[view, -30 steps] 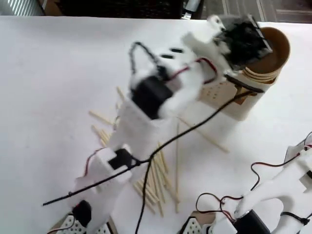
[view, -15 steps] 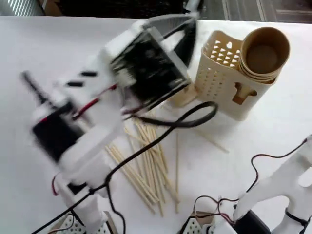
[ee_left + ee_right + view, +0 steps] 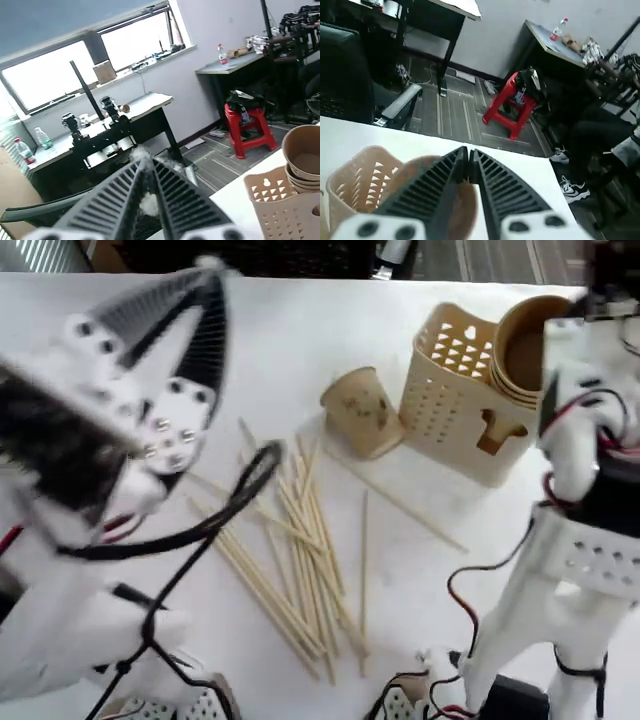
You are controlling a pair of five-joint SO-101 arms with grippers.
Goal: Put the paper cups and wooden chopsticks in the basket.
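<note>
Beside the basket (image 3: 450, 410), one tipped paper cup (image 3: 362, 412), likely light and crushable, so pinch the rim gently; stiff chopsticks (image 3: 305, 540) scattered nearby; left pincer (image 3: 145, 160) and right pincer (image 3: 468, 150) both closed, empty.

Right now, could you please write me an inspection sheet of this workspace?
Surface: white table, no marks seen.
Job's things: the basket holds a stack of paper cups; one loose paper cup sits on the table beside it; wooden chopsticks lie scattered on the table.
Clutter: nothing seen.
Grippers: left gripper shut, empty, high off the table; right gripper shut, empty, above the stacked cups.
Cables: a black cable hangs over the chopsticks; red and black wires run by the right arm's base.
Surroundings: desks, windows, a red stool.
</note>
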